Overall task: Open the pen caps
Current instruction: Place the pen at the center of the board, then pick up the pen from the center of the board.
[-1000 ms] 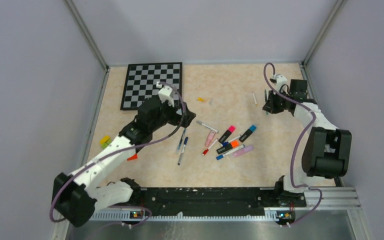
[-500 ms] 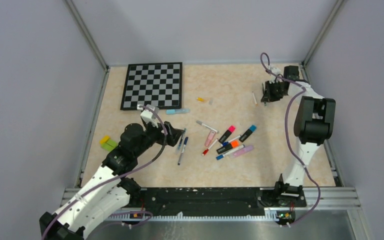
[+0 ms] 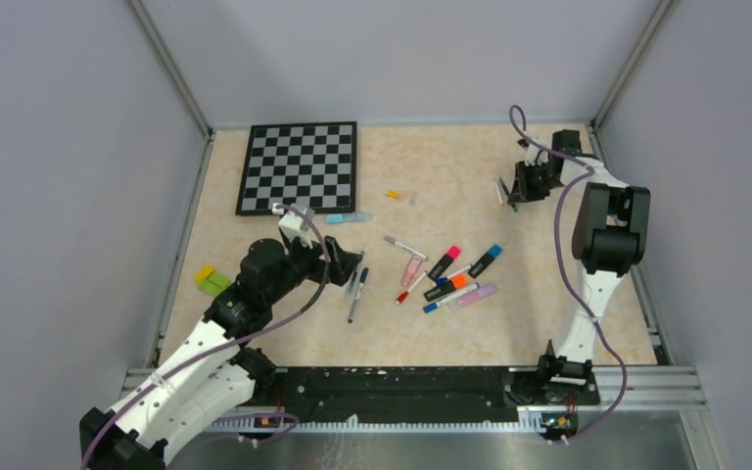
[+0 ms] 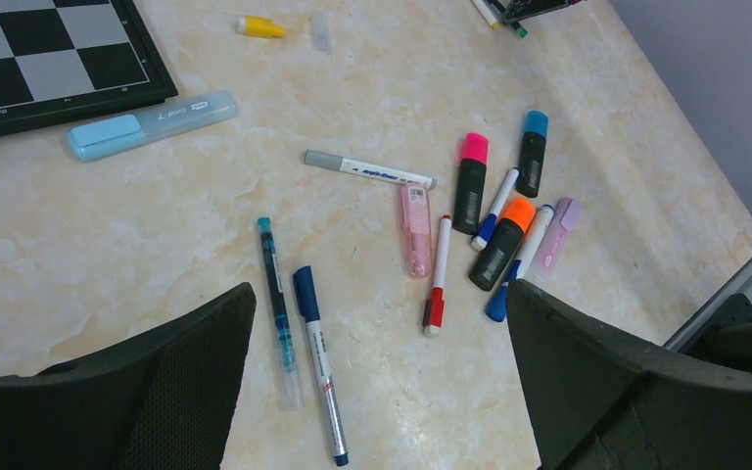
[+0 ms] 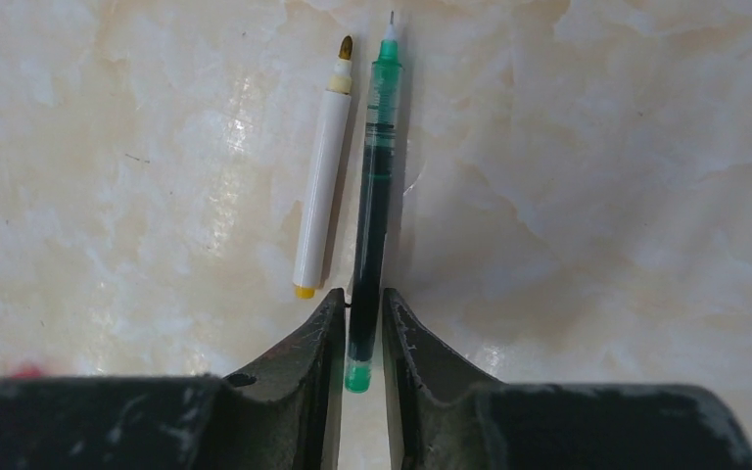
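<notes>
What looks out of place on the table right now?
Two loose caps, a yellow cap and a clear cap, lie by themselves right of the chessboard, far from the bare-tipped white pen and green pen at the right gripper. Nothing looks spilled or broken.

Tabletop [image 5: 597, 196] is smooth, marble-patterned and glossy, with a few glare patches near the white pen. Green pen [image 5: 370, 196]: translucent plastic barrel. White pen [image 5: 319, 176]: opaque, smooth plastic. Right fingers [image 5: 304, 382] are matt black, scuffed with pale flecks — left fingers [image 4: 171, 387] matt black too, finely cross-hatched.
</notes>
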`<act>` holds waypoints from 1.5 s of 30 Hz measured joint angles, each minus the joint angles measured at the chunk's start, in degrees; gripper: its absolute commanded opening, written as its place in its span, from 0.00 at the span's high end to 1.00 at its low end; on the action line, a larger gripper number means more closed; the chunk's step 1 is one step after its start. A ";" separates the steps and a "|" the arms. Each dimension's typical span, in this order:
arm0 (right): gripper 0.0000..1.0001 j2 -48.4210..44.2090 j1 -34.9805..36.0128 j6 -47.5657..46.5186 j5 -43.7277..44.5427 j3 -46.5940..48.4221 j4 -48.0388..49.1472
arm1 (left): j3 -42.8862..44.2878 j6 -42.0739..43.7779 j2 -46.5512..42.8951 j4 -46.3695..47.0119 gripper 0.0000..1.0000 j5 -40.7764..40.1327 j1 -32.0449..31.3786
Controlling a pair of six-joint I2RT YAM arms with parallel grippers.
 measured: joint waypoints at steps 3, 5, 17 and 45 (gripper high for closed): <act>0.77 0.00 0.00 0.02 -0.28 0.00 -0.28 | -0.02 -0.35 0.00 0.61 0.01 0.42 0.00; 0.76 0.00 0.00 0.02 -0.50 0.00 -0.37 | -0.02 -0.79 0.00 0.90 0.01 0.81 0.00; 0.66 -1.84 0.00 -0.04 -0.94 -2.91 1.31 | -1.53 -4.35 -0.02 4.17 0.01 4.33 0.00; 0.49 -52.33 0.00 -5.90 -19.69 -36.39 1.60 | 0.85 -10.43 19.26 2.91 0.01 12.02 0.00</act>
